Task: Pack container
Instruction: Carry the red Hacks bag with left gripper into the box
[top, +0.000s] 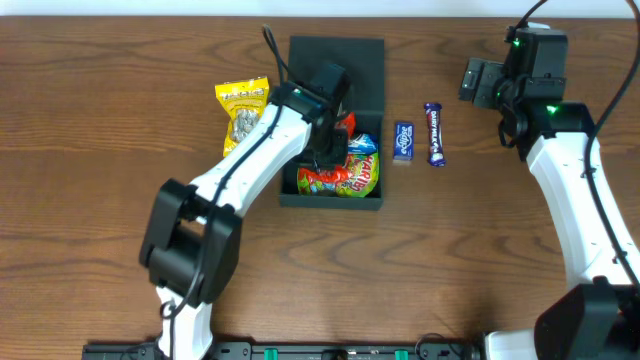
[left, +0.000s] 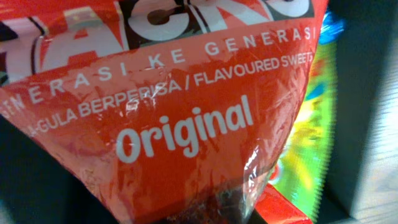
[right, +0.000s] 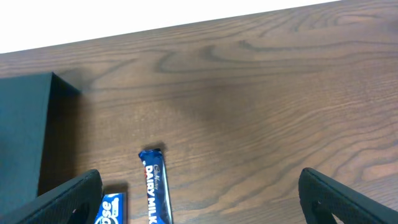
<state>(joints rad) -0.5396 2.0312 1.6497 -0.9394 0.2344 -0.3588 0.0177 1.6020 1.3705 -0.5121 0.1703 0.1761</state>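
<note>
Red packet (left: 186, 124) over container (top: 335, 60), which rests on wood-grain table (top: 100, 120).

Snacks we see on the wooden table (top: 100, 120)
We find a yellow packet (top: 241, 112) at the left, and a small blue packet (top: 402, 141) just beside a purple Dairy Milk bar (top: 434, 134) at the right.

Counter (top: 100, 120): brown, wood-grain pattern.
Container (top: 336, 60): dark teal-black, plain matte.
Red packet (left: 186, 124): white lettering.
Multicolour packet (top: 360, 178): green, yellow, red print.
Yellow packet (top: 243, 110), toward far edge: dark print.
Small packet (top: 403, 141): blue.
Bar (top: 435, 134): blue-purple, white letters.
</note>
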